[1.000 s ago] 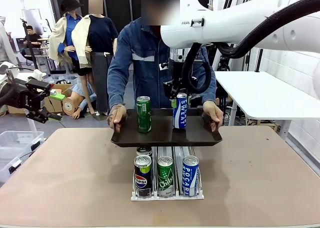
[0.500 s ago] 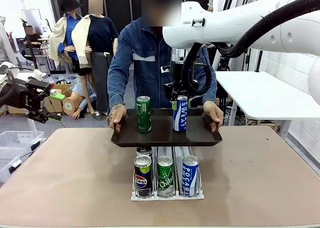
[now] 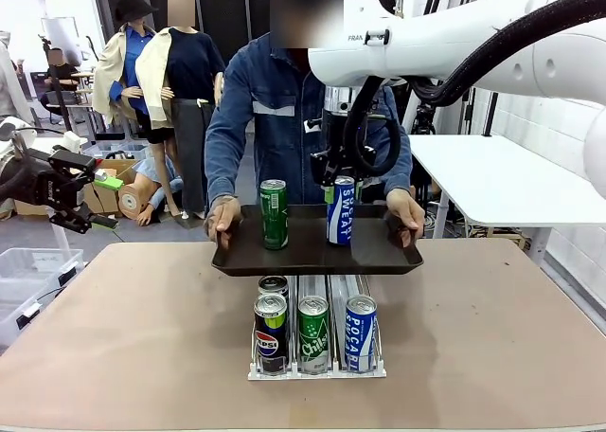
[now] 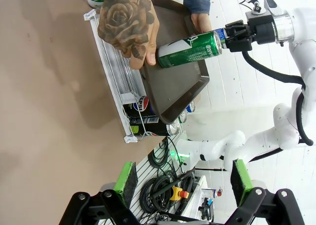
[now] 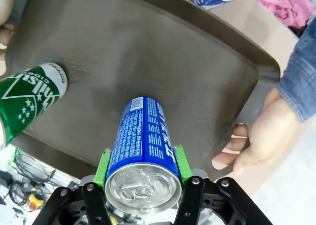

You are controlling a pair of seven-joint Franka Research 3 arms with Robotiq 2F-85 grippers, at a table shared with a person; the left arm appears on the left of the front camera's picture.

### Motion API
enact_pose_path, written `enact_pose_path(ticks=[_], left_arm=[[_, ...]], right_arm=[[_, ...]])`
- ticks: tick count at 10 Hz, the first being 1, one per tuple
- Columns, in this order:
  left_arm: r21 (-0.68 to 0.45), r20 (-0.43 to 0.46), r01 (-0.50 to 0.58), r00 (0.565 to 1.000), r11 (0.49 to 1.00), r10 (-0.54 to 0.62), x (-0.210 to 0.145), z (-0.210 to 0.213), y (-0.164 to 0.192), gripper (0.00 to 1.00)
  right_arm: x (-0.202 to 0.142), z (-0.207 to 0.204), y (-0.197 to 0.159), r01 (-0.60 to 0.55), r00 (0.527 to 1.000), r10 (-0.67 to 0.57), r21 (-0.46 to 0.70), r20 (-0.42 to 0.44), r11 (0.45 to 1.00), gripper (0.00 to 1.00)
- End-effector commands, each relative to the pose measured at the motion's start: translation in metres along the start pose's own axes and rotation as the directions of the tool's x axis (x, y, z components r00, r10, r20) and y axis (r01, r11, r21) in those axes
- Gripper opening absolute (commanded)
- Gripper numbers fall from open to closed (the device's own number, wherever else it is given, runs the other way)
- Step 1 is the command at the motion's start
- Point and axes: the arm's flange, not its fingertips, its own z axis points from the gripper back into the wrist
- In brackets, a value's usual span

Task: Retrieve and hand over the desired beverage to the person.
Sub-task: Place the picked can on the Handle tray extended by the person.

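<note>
Right end effector [image 5: 142,171] clamped on blue can [image 3: 341,210], now standing on tray [image 3: 379,254] (person's hands steadying it); tray slightly raised; release pending. Left end effector [image 4: 180,183] fully open, empty

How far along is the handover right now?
Done: a green can already stands on the dark tray that the person holds over the dispenser rack. In hand: the right gripper is shut on the blue can, which is at the tray. Left: open the jaws and pull the arm back. The left gripper is open, off to the side.
</note>
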Motion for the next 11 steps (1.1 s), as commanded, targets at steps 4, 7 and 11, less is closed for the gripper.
enact_pose_path(ticks=[4, 7, 11], left_arm=[[-0.001, 0.006, 0.003, 1.000, 1.000, -0.003, 0.0002, 0.0008, -0.0017, 1.00], [-0.001, 0.006, 0.003, 1.000, 1.000, -0.003, 0.0002, 0.0008, -0.0017, 1.00], [-0.001, 0.006, 0.003, 1.000, 1.000, -0.003, 0.0002, 0.0008, -0.0017, 1.00]], right_arm=[[0.0011, 0.0169, 0.0006, -0.011, 1.000, 0.011, -0.024, 0.003, 1.000, 1.00], [-0.0001, 0.0186, -0.0006, -0.017, 1.000, 0.017, -0.034, 0.000, 0.999, 1.00], [-0.0007, 0.0176, 0.0028, -0.032, 0.999, 0.029, -0.101, -0.034, 0.994, 1.00]])
